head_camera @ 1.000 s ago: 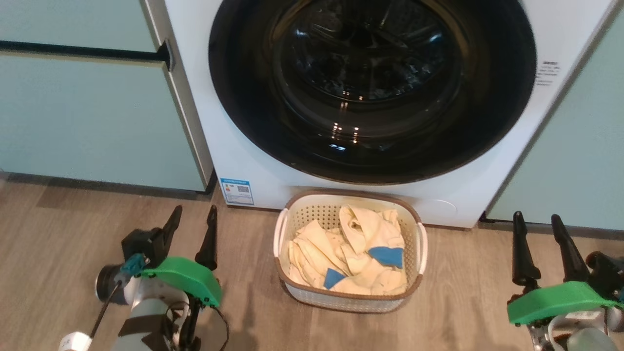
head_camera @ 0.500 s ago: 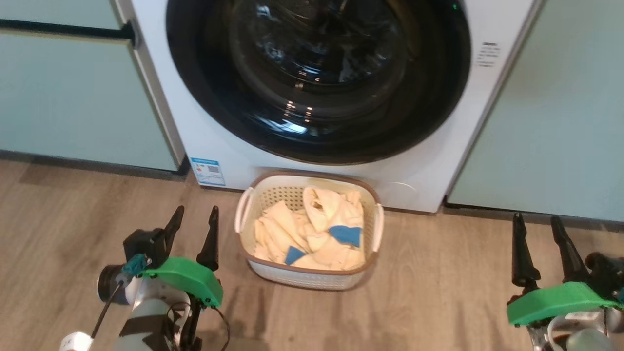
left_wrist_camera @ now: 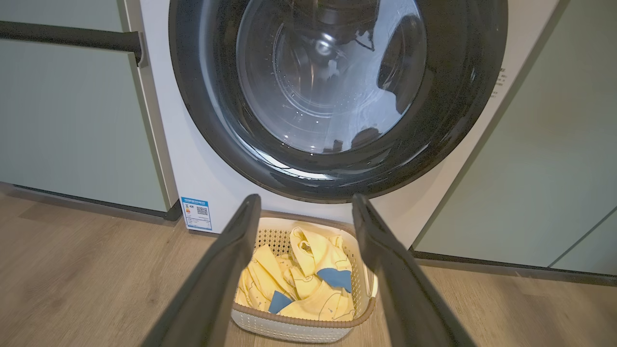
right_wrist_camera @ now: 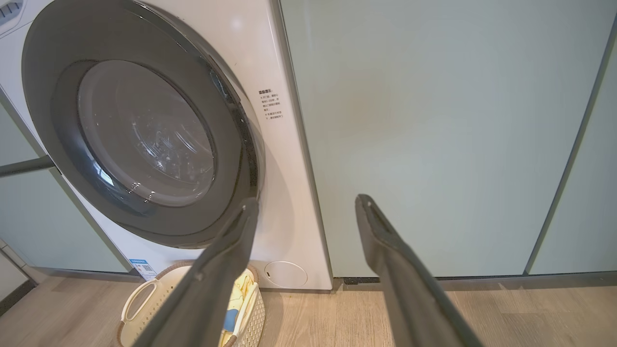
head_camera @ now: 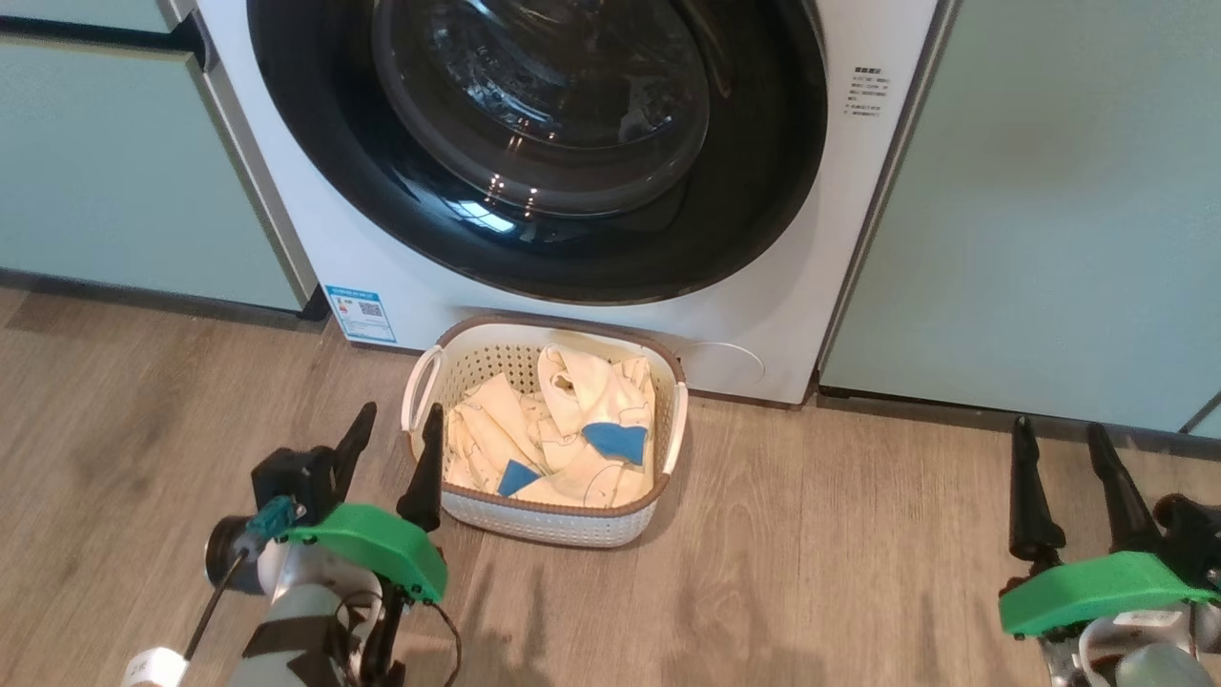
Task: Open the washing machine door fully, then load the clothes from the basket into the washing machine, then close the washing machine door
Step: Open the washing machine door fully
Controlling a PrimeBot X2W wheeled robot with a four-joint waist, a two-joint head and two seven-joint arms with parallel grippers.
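- Change noted: against the head pictures of the preceding second, the whole scene sat further left and the view took in more floor. This was the camera's shift, not the objects'. Both tools kept their places at the lower corners.
- Meaning for the task (judgement): the robot was repositioning, and the first step, opening the door, had not begun.
- Washing machine (head_camera: 382, 277): white front-loader between pale green cabinets (head_camera: 1049, 191), with a blue label sticker (head_camera: 361, 313) at its lower left corner.
- Washing machine door (head_camera: 544, 95): appeared shut against the front, and neither tool touched it. Its handle or hinge side could not be told.
- Basket (head_camera: 534, 520): on the wooden floor (head_camera: 811, 553), close against the machine's base, below the door's lower rim.
- Clothes (head_camera: 572, 429): heaped inside the basket, all unloaded.
- Left tool (head_camera: 401, 415): fingers spread wide, empty, near the basket's left handle in the head view.
- Right tool (head_camera: 1060, 426): fingers spread wide, empty, well apart from the basket, facing the right cabinet.
- Obstruction (judgement): the basket beneath the door could crowd a low reach.
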